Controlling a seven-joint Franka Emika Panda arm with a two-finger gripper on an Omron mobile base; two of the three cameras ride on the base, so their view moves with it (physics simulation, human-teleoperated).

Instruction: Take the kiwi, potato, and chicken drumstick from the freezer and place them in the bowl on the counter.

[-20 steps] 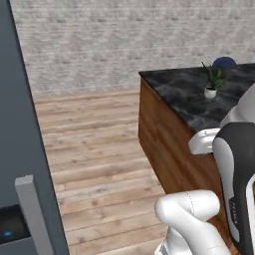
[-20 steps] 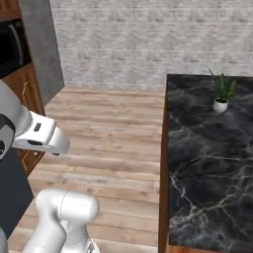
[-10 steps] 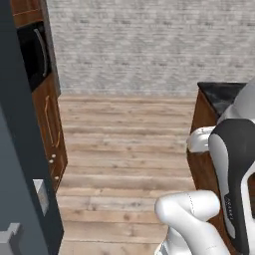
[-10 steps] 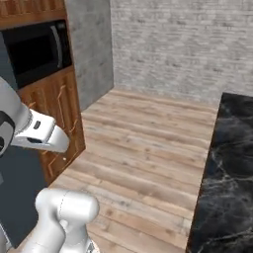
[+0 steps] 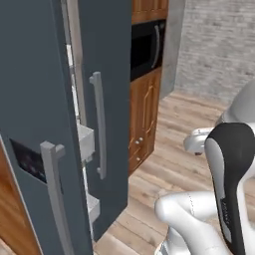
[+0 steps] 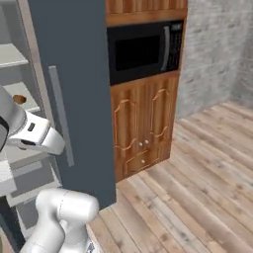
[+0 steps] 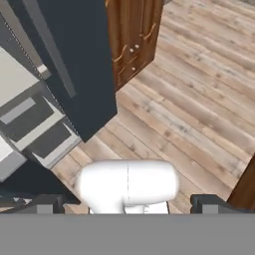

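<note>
One freezer (image 5: 114, 74), two bar handles (image 5: 99, 124)

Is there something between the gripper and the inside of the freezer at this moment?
No. The freezer door, partly open, stands off to the left, not between the open gripper and the pale shelves. A wide gap shows beside it.

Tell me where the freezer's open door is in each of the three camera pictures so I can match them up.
Left base view: the freezer door stands left of centre, its bar handle facing us.
Right base view: the door shows only at the lower left edge.
Hand view: the door is at the lower left.
Shared landmark: the brown wooden cabinet beside the closed neighbouring door.
</note>
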